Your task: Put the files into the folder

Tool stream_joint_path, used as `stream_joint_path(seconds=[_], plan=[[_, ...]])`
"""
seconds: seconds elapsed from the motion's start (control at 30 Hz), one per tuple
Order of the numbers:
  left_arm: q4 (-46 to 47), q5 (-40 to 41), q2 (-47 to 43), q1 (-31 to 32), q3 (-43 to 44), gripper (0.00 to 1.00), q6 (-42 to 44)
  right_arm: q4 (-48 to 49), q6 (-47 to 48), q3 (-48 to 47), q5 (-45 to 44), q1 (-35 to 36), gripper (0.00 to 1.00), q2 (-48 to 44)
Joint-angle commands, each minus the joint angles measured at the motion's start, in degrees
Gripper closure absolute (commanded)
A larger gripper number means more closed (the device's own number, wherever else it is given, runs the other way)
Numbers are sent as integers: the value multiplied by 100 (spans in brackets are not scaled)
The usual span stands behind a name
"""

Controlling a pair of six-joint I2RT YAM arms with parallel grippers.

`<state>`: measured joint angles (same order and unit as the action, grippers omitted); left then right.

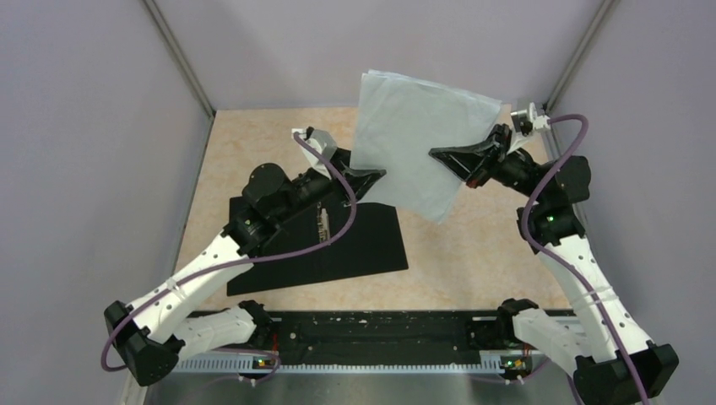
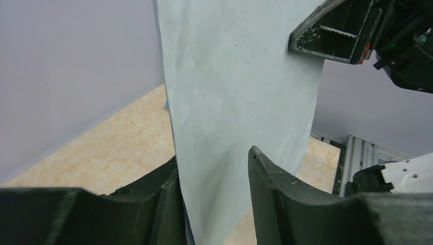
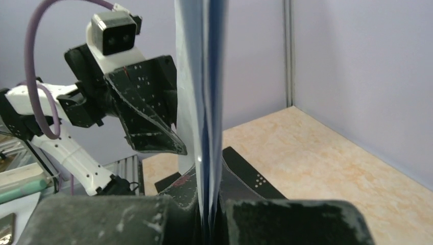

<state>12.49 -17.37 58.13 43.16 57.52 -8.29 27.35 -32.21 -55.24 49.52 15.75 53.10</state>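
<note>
The files [image 1: 414, 143] are a few thin pale blue sheets hanging upright in the air above the table's middle. My right gripper [image 1: 443, 157] is shut on their right edge; in the right wrist view the sheets [image 3: 204, 76] run edge-on into its closed jaws [image 3: 208, 206]. My left gripper [image 1: 371, 179] is open at the sheets' left lower edge. In its own view the paper [image 2: 235, 102] stands between its fingers [image 2: 214, 173], against the left finger and apart from the right one. The folder [image 1: 355, 253] lies open, black side up, on the table under the left arm, its metal clip [image 1: 322, 224] showing.
The beige tabletop [image 1: 507, 253] is enclosed by grey walls at the left, right and back. A black rail [image 1: 380, 333] with both arm bases runs along the near edge. The left arm [image 1: 279, 198] hangs over the folder's far half.
</note>
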Motion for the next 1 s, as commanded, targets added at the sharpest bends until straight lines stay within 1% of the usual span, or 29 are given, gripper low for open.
stream_joint_path(seconds=[0.0,0.23,0.37,0.53,0.67,0.8,0.83,0.9,0.97], plan=[[552,317,206,-37,14,50,103,-128,618,248,-145,92,100,-133],[1003,198,684,-225,43,50,49,-425,1100,270,43,89,100,41],[1376,138,809,-395,-117,50,-75,-473,1295,383,-61,95,100,87],[1871,125,952,-448,-434,49,-52,-419,1589,714,-357,110,100,203],[2180,111,1224,-457,-663,49,13,-90,1751,974,-594,208,100,379],[2912,407,1446,-457,-1144,49,27,291,1937,1251,-938,347,100,590],[3004,516,1503,-456,-1237,50,27,387,1986,1325,-1042,387,100,650],[3260,582,1596,-457,-1437,54,167,701,2037,1544,-1253,489,100,773],[3697,743,1702,-457,-1696,59,249,953,2136,1722,-1488,608,100,900]])
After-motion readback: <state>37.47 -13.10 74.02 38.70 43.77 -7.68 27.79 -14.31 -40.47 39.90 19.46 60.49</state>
